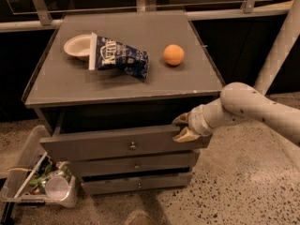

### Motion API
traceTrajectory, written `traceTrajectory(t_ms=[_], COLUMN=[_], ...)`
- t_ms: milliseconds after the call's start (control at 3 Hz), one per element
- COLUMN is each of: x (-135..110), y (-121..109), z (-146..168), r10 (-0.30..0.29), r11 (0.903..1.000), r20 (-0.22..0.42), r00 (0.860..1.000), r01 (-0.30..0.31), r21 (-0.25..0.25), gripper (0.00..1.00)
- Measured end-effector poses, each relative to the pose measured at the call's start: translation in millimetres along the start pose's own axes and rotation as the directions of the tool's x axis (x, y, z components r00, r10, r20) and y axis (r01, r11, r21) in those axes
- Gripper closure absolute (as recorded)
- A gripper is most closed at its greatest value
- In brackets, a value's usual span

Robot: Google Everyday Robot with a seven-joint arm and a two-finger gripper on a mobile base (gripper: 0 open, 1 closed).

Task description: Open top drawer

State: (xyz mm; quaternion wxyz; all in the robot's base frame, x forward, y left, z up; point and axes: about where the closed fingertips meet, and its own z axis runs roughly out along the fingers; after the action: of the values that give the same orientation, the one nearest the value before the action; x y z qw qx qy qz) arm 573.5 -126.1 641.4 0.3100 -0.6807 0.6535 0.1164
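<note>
I had the tool [182,127] at the right end of the top drawer [93,146], its two tips narrowly apart and, as far as I could judge, pinched over the panel's upper edge. The drawer sat just under the worktop [140,86], pulled partly out. I judged it stiff, fairly heavy wood that might rack if dragged from one corner. The small round knob [132,146] at centre looked the truer hold, though slick and small.
</note>
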Motion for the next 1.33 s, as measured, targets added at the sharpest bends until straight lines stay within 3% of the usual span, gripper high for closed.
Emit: traceTrajectory(t_ms=[667, 1333], x=[0.0, -6.0], y=[0.0, 19.2], z=[0.1, 2.5], r10=[0.0, -0.005], r11=[1.0, 0.9999], r20=[0.0, 0.078], r00=[1.0, 0.997], r01=[0.0, 0.007], r21=[0.0, -0.016], gripper=[0.59, 0.12])
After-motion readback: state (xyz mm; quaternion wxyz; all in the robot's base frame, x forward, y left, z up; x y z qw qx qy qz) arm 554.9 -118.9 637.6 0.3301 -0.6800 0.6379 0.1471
